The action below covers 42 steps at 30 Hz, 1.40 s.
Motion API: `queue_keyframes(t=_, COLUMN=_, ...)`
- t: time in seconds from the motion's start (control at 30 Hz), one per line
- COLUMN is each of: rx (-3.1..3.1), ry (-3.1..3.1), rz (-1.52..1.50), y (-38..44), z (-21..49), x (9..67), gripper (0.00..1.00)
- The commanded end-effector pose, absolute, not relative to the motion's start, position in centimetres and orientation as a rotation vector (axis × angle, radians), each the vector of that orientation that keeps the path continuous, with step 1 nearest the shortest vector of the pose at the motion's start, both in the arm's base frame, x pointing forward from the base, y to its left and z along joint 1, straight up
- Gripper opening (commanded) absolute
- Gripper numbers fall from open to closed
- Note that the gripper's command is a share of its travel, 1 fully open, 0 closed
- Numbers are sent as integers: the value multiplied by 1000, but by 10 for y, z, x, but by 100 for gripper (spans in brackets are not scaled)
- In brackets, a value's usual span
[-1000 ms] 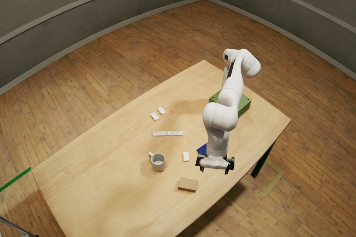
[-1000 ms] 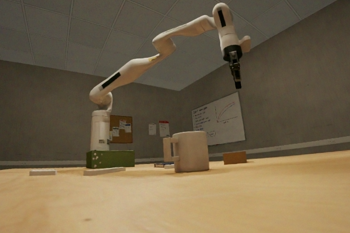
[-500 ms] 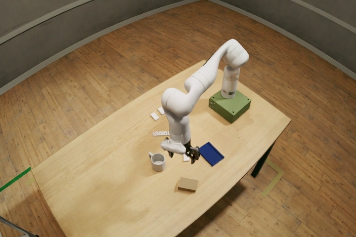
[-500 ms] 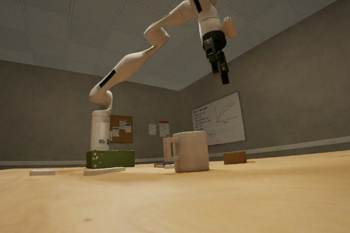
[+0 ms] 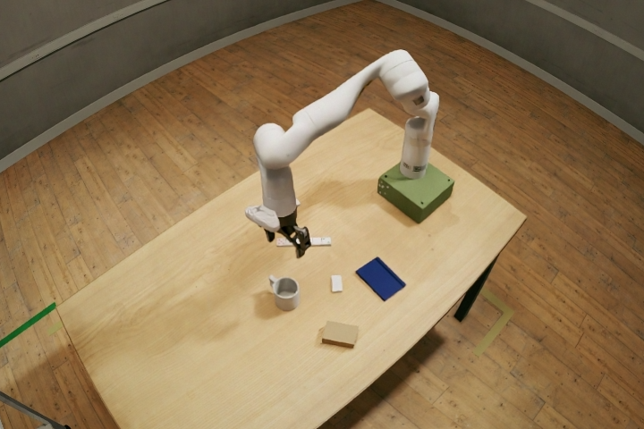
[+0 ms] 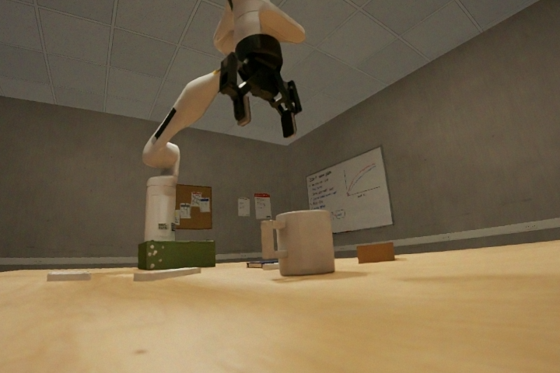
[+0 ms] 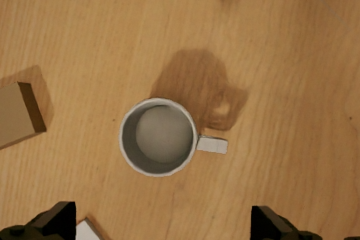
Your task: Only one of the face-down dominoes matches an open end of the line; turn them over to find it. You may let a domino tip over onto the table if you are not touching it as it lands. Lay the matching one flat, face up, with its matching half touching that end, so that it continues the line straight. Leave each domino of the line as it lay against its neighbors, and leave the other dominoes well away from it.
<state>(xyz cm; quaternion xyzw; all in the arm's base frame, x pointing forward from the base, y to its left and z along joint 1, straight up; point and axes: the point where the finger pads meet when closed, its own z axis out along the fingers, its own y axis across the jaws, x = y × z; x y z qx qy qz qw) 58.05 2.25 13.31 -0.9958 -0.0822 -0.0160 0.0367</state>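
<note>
Pale wood tabletop, viewed left to right from the top: the gripper is held up in the air, fingers spread, nothing gripped. Some of the domino line is blocked from view by it. A gray mug is parked below the line, then one white domino is seen lying flat, well apart from the line, no pips shown. Past that, a cardboard-colored box and a flat blue tray can be spotted.
</note>
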Motion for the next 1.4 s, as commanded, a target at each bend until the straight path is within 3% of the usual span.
queue_keyframes(t=0.0, rx=-3073, ry=-130, rz=-82, y=-42, z=120, x=557, gripper=100)
queue_keyframes(t=0.13, rx=-3078, ry=-96, rz=-82, y=-63, z=115, x=544, gripper=100)
queue_keyframes(t=0.43, rx=-3108, ry=115, rz=-60, y=-163, z=90, x=457, gripper=100)
queue_keyframes(t=0.8, rx=-3122, ry=270, rz=-19, y=-216, z=72, x=365, gripper=100)
queue_keyframes(t=1.37, rx=-3123, ry=305, rz=-7, y=-223, z=69, x=345, gripper=100)
